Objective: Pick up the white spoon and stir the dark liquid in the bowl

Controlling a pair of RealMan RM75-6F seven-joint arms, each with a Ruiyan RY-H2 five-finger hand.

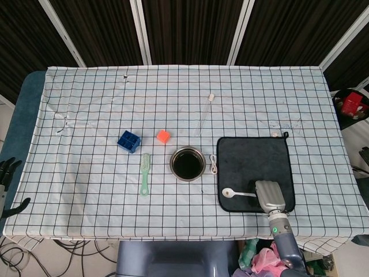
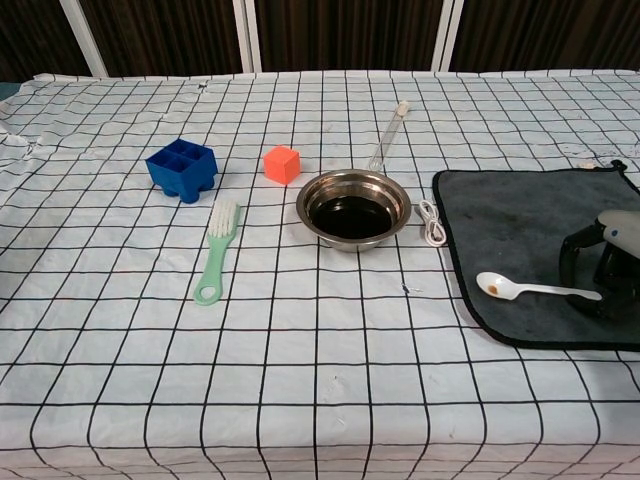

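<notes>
The white spoon (image 1: 233, 193) (image 2: 520, 289) lies on the dark grey mat (image 1: 253, 161) (image 2: 520, 215), its scoop pointing left toward the bowl. My right hand (image 1: 269, 196) (image 2: 605, 262) sits at the mat's front right, with its fingers (image 2: 572, 255) curled down on both sides of the handle's end, pinching it. The steel bowl (image 1: 187, 164) (image 2: 354, 210) of dark liquid stands left of the mat. My left hand (image 1: 7, 173) hangs off the table's left edge, fingers apart and holding nothing.
A white cable (image 2: 431, 222) lies between bowl and mat. A glass dropper (image 2: 390, 135) lies behind the bowl. An orange cube (image 2: 282, 163), a blue tray (image 2: 182, 167) and a green brush (image 2: 216, 250) are left of the bowl.
</notes>
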